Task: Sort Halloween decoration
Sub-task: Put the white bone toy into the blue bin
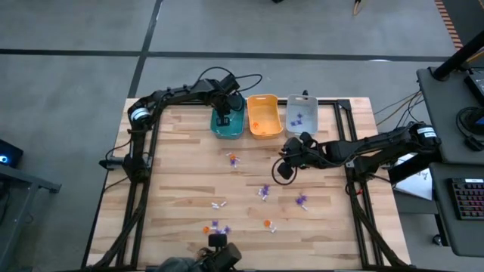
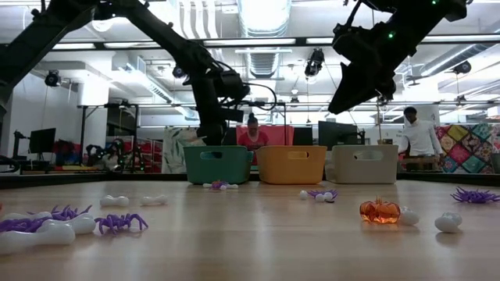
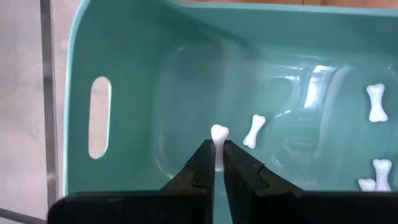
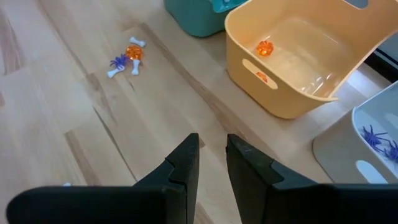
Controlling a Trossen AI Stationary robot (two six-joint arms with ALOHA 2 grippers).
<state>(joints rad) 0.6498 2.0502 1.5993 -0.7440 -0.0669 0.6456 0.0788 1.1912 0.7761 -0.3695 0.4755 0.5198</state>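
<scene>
Left gripper [image 3: 215, 163] is pinched tight on a white bone [image 3: 219, 133] right over the teal bin [image 1: 227, 125] (more bones already inside); right gripper [image 4: 212, 163] hangs slightly parted and empty above the table [image 1: 174, 181]; bone might cling to one finger on release and miss the bin.

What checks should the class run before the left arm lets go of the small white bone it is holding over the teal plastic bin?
1. Left gripper is shut on the small white plastic bone: ok.
2. Bone is above the inside of the teal plastic bin, not its rim: ok.
3. Bin holds matching white bones only: ok, as far as visible.
4. Right gripper is clear of that bin, over bare wooden table: ok.
5. Right gripper empty: ok, nothing shows between its fingers.
</scene>
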